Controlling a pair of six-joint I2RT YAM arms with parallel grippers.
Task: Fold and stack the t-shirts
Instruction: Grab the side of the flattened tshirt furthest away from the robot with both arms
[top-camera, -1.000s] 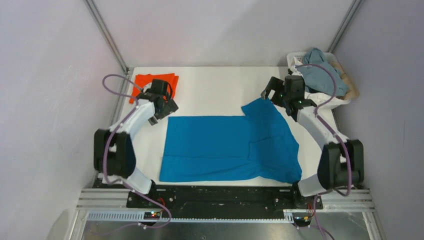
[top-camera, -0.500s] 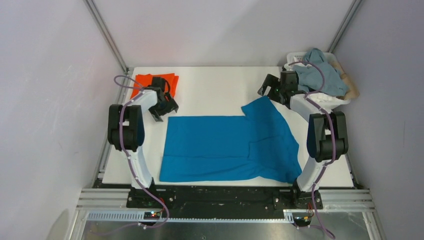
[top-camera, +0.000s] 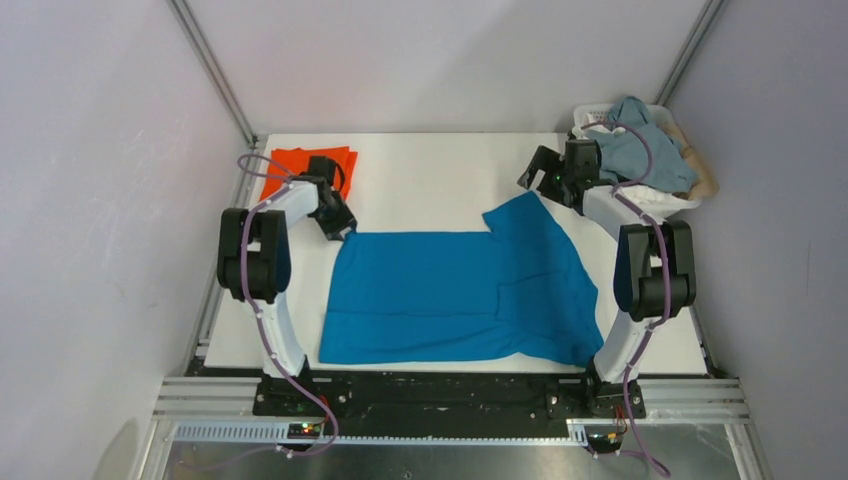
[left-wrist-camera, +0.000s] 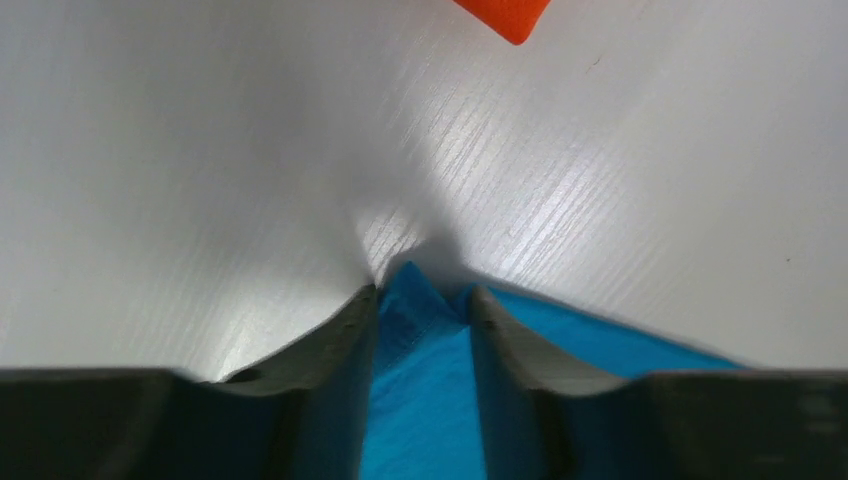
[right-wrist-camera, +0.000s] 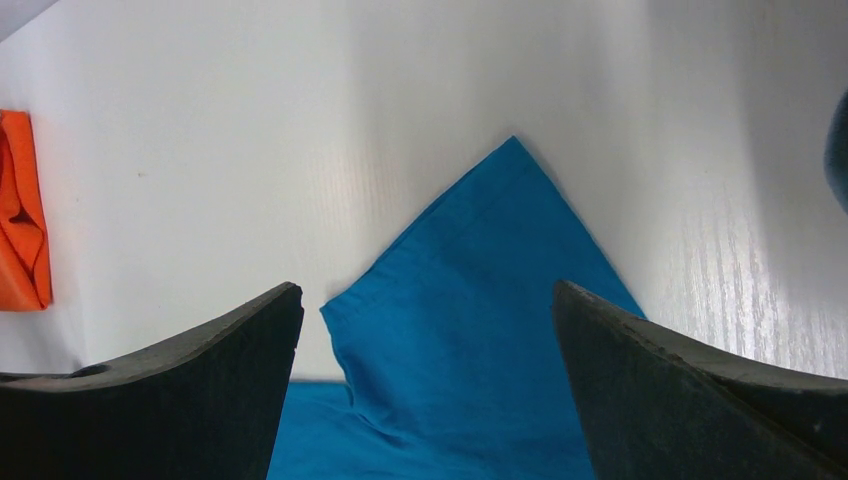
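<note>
1. We are starting a fold on the bright blue cloth t-shirt. It lies spread flat in the middle of the white bench.
2. The bright orange cloth t-shirt sits folded small at the far left corner of the bench, apart from the blue one.
3. Our left gripper is down at the far left corner of the blue t-shirt. It is about half open, with one finger on each side of the corner. The cloth pokes up between them, but we do not think it is pinched tight yet.
4. Our right gripper is wide open and holds nothing. It hangs near the far right point of the blue t-shirt, up off the cloth.
5. We think the left gripper should squeeze all the way shut, so the thin cloth cannot slip out.
6. The right gripper should come down and pinch its corner too. Then both should lift together and pull evenly, so the fold comes out straight.
</note>
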